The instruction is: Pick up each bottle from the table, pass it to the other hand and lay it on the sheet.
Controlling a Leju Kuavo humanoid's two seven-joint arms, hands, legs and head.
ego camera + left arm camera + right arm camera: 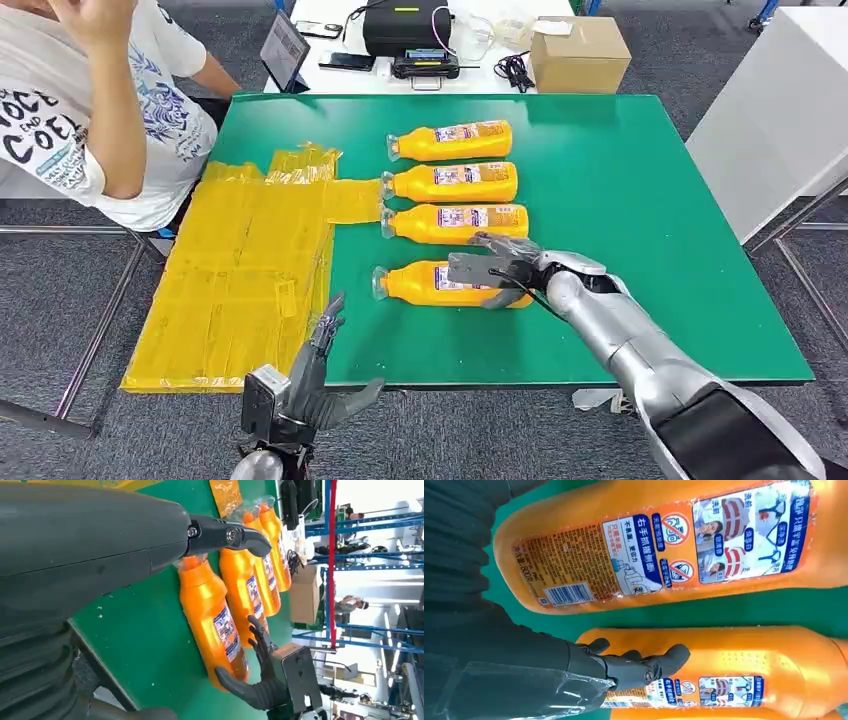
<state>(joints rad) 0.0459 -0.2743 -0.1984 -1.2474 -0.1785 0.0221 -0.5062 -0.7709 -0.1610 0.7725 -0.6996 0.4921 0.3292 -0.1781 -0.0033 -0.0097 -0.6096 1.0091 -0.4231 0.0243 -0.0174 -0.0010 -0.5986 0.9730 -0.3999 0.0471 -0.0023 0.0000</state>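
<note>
While four orange plastic bottles lie in a row on the green desk (650, 180), the right hand (497, 268) rests its fingers over the nearest bottle (415, 284), not clearly gripping it. Spread and empty, the left hand (318, 372) hovers at the desk's near edge beside the crinkled yellow plastic sheet (240, 280).

cardboard box (579, 53), tablet (284, 48) — seated person (90, 110)

Workshop or lab, blue steel racking (370, 520), electronics bench (420, 45)

Grey carpet floor (60, 290), white desk (330, 80) beyond green table (620, 200)
</note>
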